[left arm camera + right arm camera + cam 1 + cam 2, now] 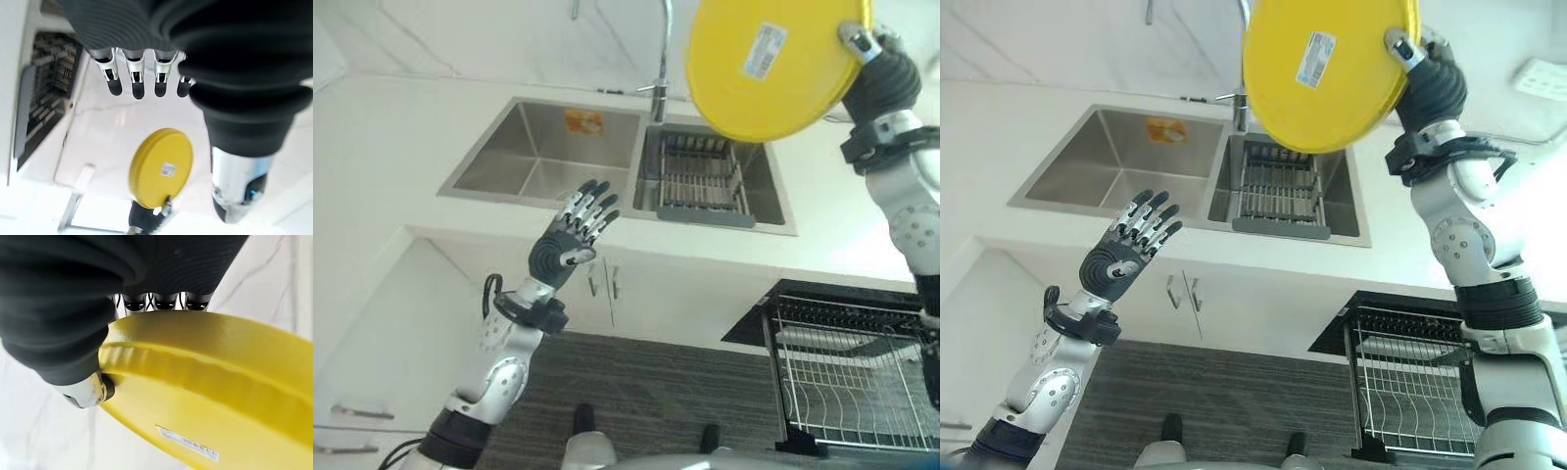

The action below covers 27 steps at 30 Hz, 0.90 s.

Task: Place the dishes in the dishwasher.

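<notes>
A yellow plate (pixel 769 61) with a white sticker on its underside hangs high above the sink's right basin. My right hand (pixel 1427 73) is shut on its rim, thumb on the underside and fingers behind it; the wrist view shows the plate (pixel 210 396) pinched close up. My left hand (pixel 573 235) is open, fingers straight, raised over the counter's front edge before the sink's left basin. The left wrist view looks past that hand's fingers (pixel 138 78) to the plate (pixel 161 166). The dishwasher's pulled-out wire rack (pixel 847 377) stands low at the right.
A steel double sink (pixel 524 147) is set in the white counter, with a drying rack (pixel 700 181) in its right basin and a tap (pixel 660 69) behind. White cabinet doors (pixel 607 284) run below the counter. An orange item (pixel 583 121) lies in the left basin.
</notes>
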Available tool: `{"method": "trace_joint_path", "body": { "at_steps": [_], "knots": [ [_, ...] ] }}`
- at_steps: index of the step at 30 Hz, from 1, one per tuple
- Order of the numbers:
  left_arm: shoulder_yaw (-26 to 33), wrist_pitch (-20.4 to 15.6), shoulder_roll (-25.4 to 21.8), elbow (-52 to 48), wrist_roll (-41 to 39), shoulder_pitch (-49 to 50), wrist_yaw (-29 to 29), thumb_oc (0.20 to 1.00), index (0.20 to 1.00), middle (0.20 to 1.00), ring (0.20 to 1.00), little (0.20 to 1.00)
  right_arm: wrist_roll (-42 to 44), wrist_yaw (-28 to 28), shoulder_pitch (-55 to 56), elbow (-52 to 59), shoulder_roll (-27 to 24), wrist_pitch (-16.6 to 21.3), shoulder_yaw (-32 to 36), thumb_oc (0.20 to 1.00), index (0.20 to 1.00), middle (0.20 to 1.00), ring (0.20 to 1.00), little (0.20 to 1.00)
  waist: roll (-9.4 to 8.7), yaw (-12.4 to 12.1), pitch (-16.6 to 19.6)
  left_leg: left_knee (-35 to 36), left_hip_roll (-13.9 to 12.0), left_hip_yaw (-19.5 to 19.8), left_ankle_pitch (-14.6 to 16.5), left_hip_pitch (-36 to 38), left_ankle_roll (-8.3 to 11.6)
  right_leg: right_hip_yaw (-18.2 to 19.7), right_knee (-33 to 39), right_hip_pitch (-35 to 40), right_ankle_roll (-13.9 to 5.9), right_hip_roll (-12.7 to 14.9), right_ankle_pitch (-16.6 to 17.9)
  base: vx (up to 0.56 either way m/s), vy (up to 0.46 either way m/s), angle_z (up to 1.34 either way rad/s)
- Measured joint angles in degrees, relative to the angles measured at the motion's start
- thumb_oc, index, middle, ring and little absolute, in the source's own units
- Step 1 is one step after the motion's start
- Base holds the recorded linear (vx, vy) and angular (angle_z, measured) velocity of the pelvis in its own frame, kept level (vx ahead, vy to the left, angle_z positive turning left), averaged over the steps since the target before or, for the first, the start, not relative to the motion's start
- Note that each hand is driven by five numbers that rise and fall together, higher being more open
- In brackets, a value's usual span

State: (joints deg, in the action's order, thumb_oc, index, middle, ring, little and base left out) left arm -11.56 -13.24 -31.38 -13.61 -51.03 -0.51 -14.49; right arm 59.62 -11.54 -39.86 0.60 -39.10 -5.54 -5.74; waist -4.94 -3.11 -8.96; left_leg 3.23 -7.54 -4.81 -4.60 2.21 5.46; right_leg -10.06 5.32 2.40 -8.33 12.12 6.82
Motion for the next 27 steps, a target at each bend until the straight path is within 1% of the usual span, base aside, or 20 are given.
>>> {"method": "trace_joint_path", "body": {
  "at_steps": [1, 3, 4, 5, 6, 7, 8, 9, 10, 11, 12, 13, 14, 15, 16, 18, 20, 23, 25, 27],
  "knots": [
    [-0.1, 0.0, 0.3, 0.3, 0.5, -0.4, 0.8, 1.0, 1.0, 1.0, 1.0, 1.0, 0.0, 0.1, 4.2, 0.6, 4.8, -0.2, -1.1, 0.2, 0.2, 0.2, 0.2, 0.2, -0.51, -0.9, 0.1, -0.8, 4.3, 5.1, 2.9, 1.2, -1.31, 5.3, -0.3, -1.6, 0.36, 1.5, 1.5, -0.07, 0.319, -1.62],
    [-0.5, 0.1, 1.5, 0.2, 0.7, -1.9, 0.8, 1.0, 1.0, 1.0, 1.0, 1.0, -1.2, -0.9, 8.8, 1.0, 3.9, -0.2, 0.1, 0.2, 0.2, 0.2, 0.2, 0.2, -1.15, 1.4, 0.0, -1.4, 5.3, 4.2, 3.4, 2.7, -1.77, 5.9, -0.4, -1.0, -0.61, 2.5, 1.2, -0.09, 0.32, -0.76],
    [-0.8, 0.1, 1.8, 0.2, 0.6, -2.8, 0.7, 1.0, 1.0, 1.0, 1.0, 1.0, -1.2, -0.8, 11.8, 2.6, 4.8, 0.0, 2.2, 0.2, 0.2, 0.2, 0.2, 0.2, -1.85, 1.2, -0.1, -3.6, 5.3, 4.2, 4.6, 1.8, -1.62, 6.3, -1.0, -1.5, -1.56, 2.4, 2.0, -0.06, 0.207, -0.21],
    [-1.7, 0.2, 2.0, 0.2, 0.7, -3.7, 0.5, 1.0, 1.0, 1.0, 1.0, 1.0, -1.2, -0.7, 15.0, 4.1, 5.2, 0.0, 3.3, 0.2, 0.2, 0.2, 0.2, 0.2, -2.66, 2.1, -0.6, -5.3, 5.3, 3.8, 5.6, 1.2, -2.15, 6.8, -1.6, -2.0, -2.14, 2.2, 3.1, -0.11, 0.108, -0.39],
    [-2.2, 0.4, 1.9, 0.2, 0.7, -4.5, 0.5, 1.0, 1.0, 1.0, 1.0, 1.0, -1.2, -0.7, 16.3, 4.4, 5.2, 0.0, 3.3, 0.2, 0.2, 0.2, 0.2, 0.2, -3.51, 2.9, -1.3, -6.4, 5.3, 2.6, 6.3, 0.8, -2.31, 6.8, -2.6, -3.2, -2.28, 2.2, 4.0, -0.15, 0.055, -0.73],
    [-2.1, 0.4, 1.6, 0.2, 0.8, -4.8, 0.8, 1.0, 1.0, 1.0, 1.0, 1.0, -1.1, -0.6, 16.3, 3.8, 5.2, 0.0, 3.0, 0.2, 0.2, 0.2, 0.2, 0.2, -4.6, 3.3, -2.2, -6.4, 5.4, 0.4, 7.0, 1.8, -1.64, 5.8, -2.9, -4.2, -1.78, 1.7, 6.1, -0.23, 0.065, -1.57],
    [-1.6, 0.0, 1.6, 0.3, 1.0, -4.6, 1.8, 1.0, 1.0, 1.0, 1.0, 1.0, -0.9, 0.4, 15.5, 3.2, 5.7, 0.0, 2.7, 0.2, 0.2, 0.2, 0.2, 0.2, -4.62, 1.8, -4.0, -9.3, 5.3, -0.5, 9.4, 1.4, -3.79, 2.9, -4.4, -8.1, -1.56, -0.5, 11.8, -0.33, 0.061, -2.51],
    [-0.8, 0.1, 0.9, 0.7, 1.0, -5.0, 2.2, 1.0, 1.0, 1.0, 1.0, 1.0, -0.4, 1.5, 13.6, 1.9, 5.9, 0.0, 2.4, 0.2, 0.2, 0.2, 0.2, 0.2, -4.03, 0.0, -6.0, -12.0, 4.2, -1.3, 11.1, 0.6, -4.94, 0.3, -4.7, -9.9, -0.57, -2.4, 14.9, -0.35, 0.009, -2.24],
    [0.3, 0.5, 2.5, 2.8, 1.0, -5.3, 2.6, 1.0, 1.0, 1.0, 1.0, 1.0, 0.3, 2.2, 14.4, 0.5, 4.4, 0.3, 2.6, 0.2, 0.2, 0.2, 0.2, 0.2, -2.99, 2.7, -6.3, -11.8, 2.2, -2.6, 9.9, 0.6, -5.82, -6.0, -15.4, -9.4, 1.74, -2.5, 2.9, -0.4, -0.075, -1.37],
    [0.5, 0.5, 2.8, 2.8, 1.1, -5.6, 2.7, 1.0, 1.0, 1.0, 1.0, 1.0, 0.4, 2.8, 14.2, -0.7, 3.0, 0.3, 3.5, 0.2, 0.2, 0.2, 0.2, 0.2, -1.93, 2.4, -6.4, -11.0, 1.0, -3.0, 8.5, 0.5, -4.99, -8.4, -22.9, -9.5, 3.06, -2.5, -2.6, -0.23, -0.179, -0.54],
    [0.9, 0.4, 2.7, 1.3, 1.2, -6.0, 3.2, 1.0, 1.0, 1.0, 1.0, 1.0, 0.5, 4.2, 14.2, -1.5, 1.5, 1.1, 5.2, 0.2, 0.2, 0.2, 0.2, 0.2, -0.97, 0.7, -6.4, -8.9, -0.5, -4.6, 6.6, 1.1, -3.98, -10.4, -27.7, -8.5, 4.73, -2.2, -7.5, -0.11, -0.246, -0.6],
    [1.5, -0.3, 2.2, -0.8, 1.3, -6.1, 3.9, 1.0, 1.0, 1.0, 1.0, 1.0, 0.5, 5.3, 14.1, -1.6, 1.6, 2.5, 6.7, 0.2, 0.2, 0.2, 0.2, 0.2, -0.94, -0.7, -6.4, -7.7, -0.8, -5.0, 5.5, 0.6, -3.18, -11.3, -23.6, -4.8, 3.81, -2.7, -9.5, 0.0, -0.227, -0.61],
    [1.7, -0.9, 1.2, -2.0, 1.7, -7.0, 4.4, 1.0, 1.0, 1.0, 1.0, 1.0, 0.6, 5.7, 14.0, -0.9, 2.4, 3.9, 6.6, 0.2, 0.2, 0.2, 0.2, 0.2, -2.64, -1.5, -6.1, -7.3, -0.1, -5.3, 5.0, 0.1, -2.43, -10.8, -12.8, 2.1, 2.18, -3.0, -9.1, -0.01, -0.175, -0.22],
    [0.8, -0.8, 2.1, -1.6, 2.7, -8.6, 5.0, 1.0, 1.0, 1.0, 1.0, 1.0, 0.6, 6.3, 13.7, 0.8, 3.1, 4.0, 5.6, 0.2, 0.2, 0.2, 0.2, 0.2, -1.48, -1.7, -6.6, -5.2, 0.0, -5.1, 3.7, 1.1, -1.9, -11.2, -2.3, 7.6, 2.58, -4.9, -5.3, -0.03, -0.09, -0.02],
    [0.3, -0.8, 3.0, -1.7, 2.8, -8.6, 5.1, 1.0, 1.0, 1.0, 1.0, 1.0, 0.6, 6.7, 13.4, 1.3, 3.1, 3.8, 4.8, 0.2, 0.2, 0.2, 0.2, 0.2, -0.44, -1.6, -6.6, -3.1, -0.3, -5.2, 2.0, 2.4, -1.25, -11.4, -0.2, 8.7, 3.2, -5.7, -4.1, -0.03, -0.03, 0.03],
    [0.2, -0.6, 5.2, -1.8, 4.1, -9.1, 5.4, 1.0, 1.0, 1.0, 1.0, 1.0, 0.1, 6.4, 9.4, 0.8, 2.7, 3.2, 4.0, 0.2, 0.2, 0.2, 0.2, 0.2, 1.63, -0.6, -6.1, 1.3, -0.8, -5.7, -0.7, 4.2, -1.15, -11.1, -0.3, 8.5, 3.51, -6.6, -3.9, 0.0, 0.034, -0.08],
    [0.2, -0.5, 5.3, -2.0, 6.3, -9.0, 5.4, 1.0, 1.0, 1.0, 1.0, 1.0, 0.0, 5.9, 7.8, 1.1, 2.3, 3.6, 4.8, 0.2, 0.2, 0.2, 0.2, 0.2, 2.97, 0.0, -5.2, 1.5, -0.6, -6.6, -0.7, 4.1, -1.37, -10.4, -0.3, 7.8, 3.45, -6.3, -3.9, 0.01, 0.083, -0.16],
    [0.3, -0.4, 5.1, -2.0, 7.3, -8.5, 5.4, 1.0, 1.0, 1.0, 1.0, 1.0, -1.1, 4.7, 8.7, 1.9, 2.2, 3.4, 4.9, 0.2, 0.2, 0.2, 0.2, 0.2, 5.02, 0.7, -3.8, 1.5, 1.1, -7.0, -0.6, 3.9, -1.78, -9.6, -0.3, 7.3, 2.73, -4.9, -3.4, 0.02, 0.111, -0.1],
    [0.2, -0.3, 5.1, -2.1, 7.7, -8.0, 5.3, 1.0, 1.0, 1.0, 1.0, 1.0, -1.8, 4.3, 9.5, 2.3, 2.2, 3.2, 4.9, 0.2, 0.2, 0.2, 0.2, 0.2, 5.44, 1.0, -3.4, 1.5, 1.7, -7.0, -0.4, 4.0, -2.04, -9.5, -0.3, 7.3, 2.3, -4.4, -3.1, 0.06, 0.074, 0.03],
    [-0.1, -0.1, 4.5, -2.1, 10.2, -7.2, 4.0, 1.0, 1.0, 1.0, 1.0, 1.0, -2.9, 3.6, 11.5, 2.3, 1.7, 2.3, 5.4, 0.2, 0.2, 0.2, 0.2, 0.2, 4.85, 1.1, -3.0, 1.5, 2.3, -6.9, -0.3, 3.9, -2.51, -9.6, -0.3, 7.3, 2.15, -3.9, -3.1, 0.04, 0.017, 0.03]
  ]
}}
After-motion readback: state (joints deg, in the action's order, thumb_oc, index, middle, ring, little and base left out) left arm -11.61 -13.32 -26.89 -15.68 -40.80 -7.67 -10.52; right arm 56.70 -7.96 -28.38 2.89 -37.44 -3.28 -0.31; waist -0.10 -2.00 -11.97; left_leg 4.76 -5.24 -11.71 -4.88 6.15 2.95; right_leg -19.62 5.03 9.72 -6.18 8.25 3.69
